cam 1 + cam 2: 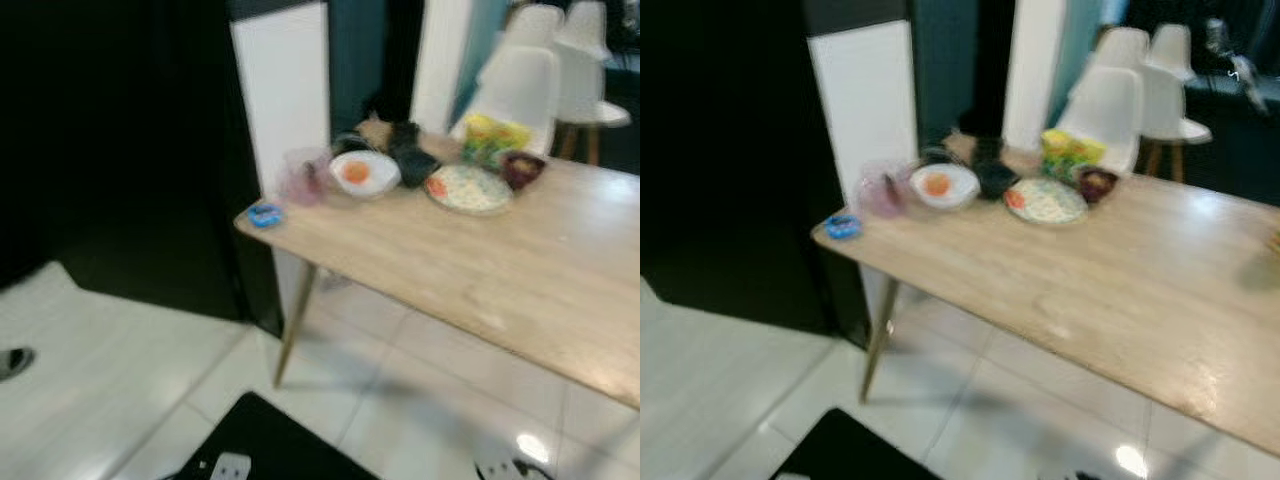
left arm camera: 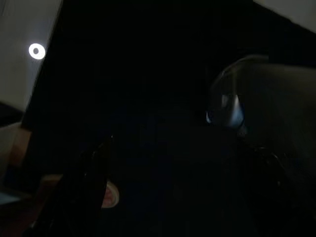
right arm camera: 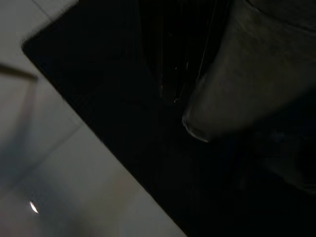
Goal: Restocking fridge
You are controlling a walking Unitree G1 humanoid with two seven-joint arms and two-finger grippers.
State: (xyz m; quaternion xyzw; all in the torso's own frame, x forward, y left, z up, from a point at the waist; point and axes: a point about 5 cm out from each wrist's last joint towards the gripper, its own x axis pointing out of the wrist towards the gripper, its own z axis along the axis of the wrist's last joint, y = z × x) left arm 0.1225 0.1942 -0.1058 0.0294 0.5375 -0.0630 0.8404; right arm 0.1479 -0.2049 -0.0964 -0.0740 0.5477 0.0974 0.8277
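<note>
Food stands in a cluster at the far left end of a light wooden table. It includes a white bowl with something orange, a plate of food, a dark red bowl, a yellow-green packet, black containers and a clear pink tub. A small blue thing lies on the table's corner. A tall black body, perhaps the fridge, stands to the left. My left arm is nearly still, my right arm is moving. My left gripper and right gripper are only dim shapes in very dark wrist views.
The head views are blurred. A white panel rises behind the table's corner. White chairs stand at the far side. The floor is white tile, with a black mat near my feet.
</note>
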